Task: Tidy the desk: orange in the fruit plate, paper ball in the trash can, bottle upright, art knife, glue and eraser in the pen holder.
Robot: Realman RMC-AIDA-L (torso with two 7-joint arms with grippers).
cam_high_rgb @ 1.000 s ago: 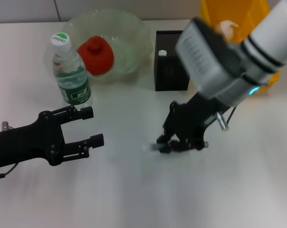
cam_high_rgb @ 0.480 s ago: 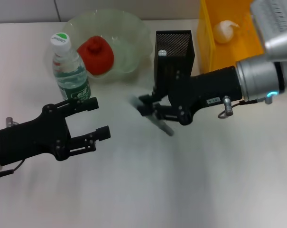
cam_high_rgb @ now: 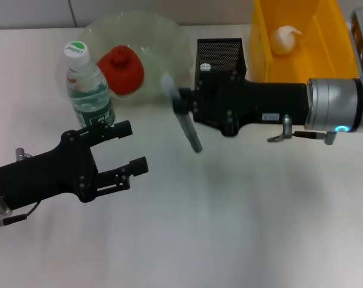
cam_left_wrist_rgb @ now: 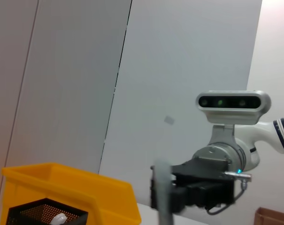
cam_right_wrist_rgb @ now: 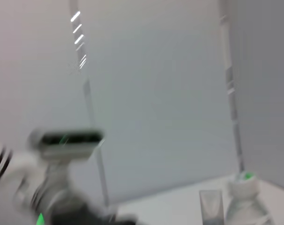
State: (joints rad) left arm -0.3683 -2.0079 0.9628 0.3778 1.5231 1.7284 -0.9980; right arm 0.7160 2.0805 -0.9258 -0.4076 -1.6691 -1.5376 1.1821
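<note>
Orange [cam_high_rgb: 121,69] in fruit plate [cam_high_rgb: 163,36], paper ball [cam_high_rgb: 284,38] in trash can [cam_high_rgb: 262,54], white item in pen holder [cam_high_rgb: 220,51], right claw [cam_high_rgb: 180,103] gripping art knife [cam_high_rgb: 188,129], left claw [cam_high_rgb: 126,150] open, empty, each wrist view shows the other arm's camera [cam_left_wrist_rgb: 234,101].

The orange [cam_high_rgb: 121,69] sits in the pale-green fruit plate [cam_high_rgb: 169,42] at the table's far edge. The bottle [cam_high_rgb: 89,91] stands upright just beside the plate. The black mesh pen holder [cam_high_rgb: 220,54] stands between plate and yellow trash can [cam_high_rgb: 292,63]; the paper ball [cam_high_rgb: 285,38] lies inside the can. A grey art knife [cam_high_rgb: 186,123] hangs tilted above the table, in front of the pen holder.
</note>
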